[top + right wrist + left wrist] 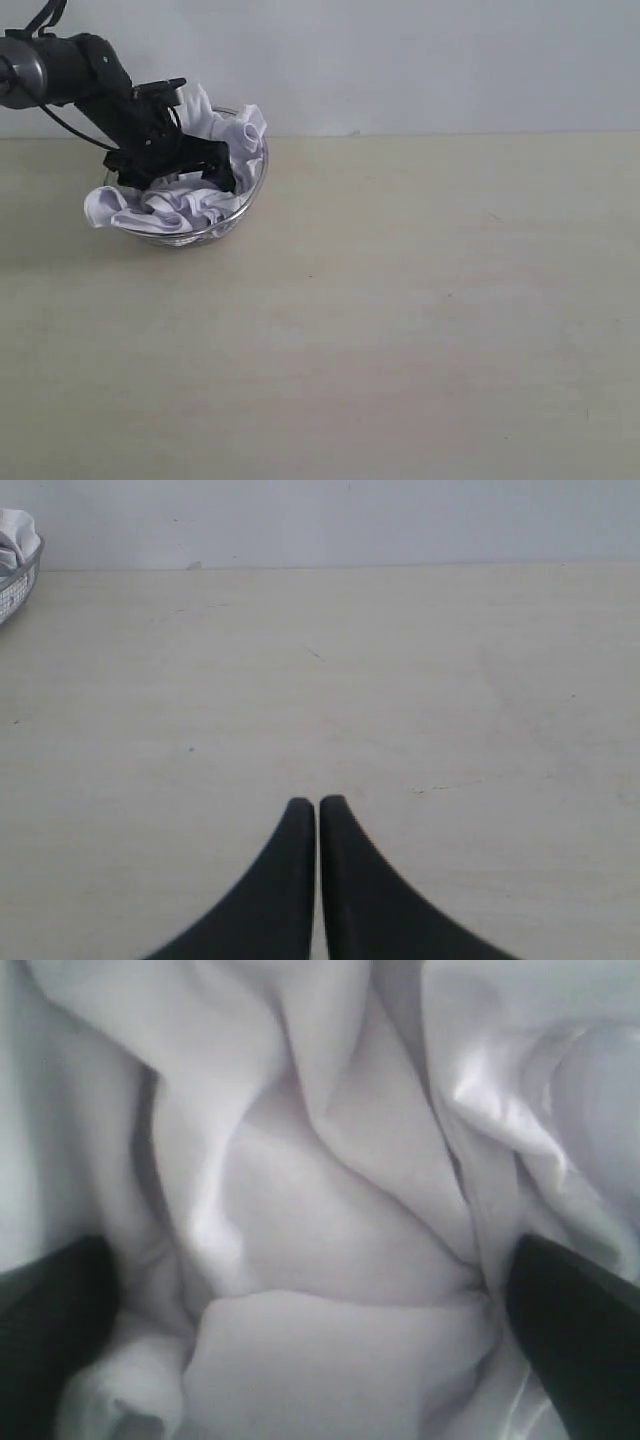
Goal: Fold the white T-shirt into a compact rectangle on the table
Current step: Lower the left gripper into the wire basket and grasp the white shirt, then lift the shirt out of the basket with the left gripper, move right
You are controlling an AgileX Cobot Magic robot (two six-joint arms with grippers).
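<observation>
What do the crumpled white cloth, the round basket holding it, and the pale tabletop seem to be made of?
Crumpled white cloth: soft matte fabric, likely cotton; it falls in loose folds.
Round basket: apparently thin shiny metal mesh; a fine grid shows.
Pale beige tabletop: hard, matte, maybe laminate; flat, faintly specked.

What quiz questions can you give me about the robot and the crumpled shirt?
1. Pick one. Where is the white T-shirt?
A. Bunched up in the wire basket
B. On the floor
C. Hanging on the wall

2. True or false: the right gripper is shut and holds nothing.

3. Short answer: which gripper reaches into the basket?

Key
1. A
2. True
3. The left gripper. It is open, with its fingers down among the shirt's folds.
</observation>
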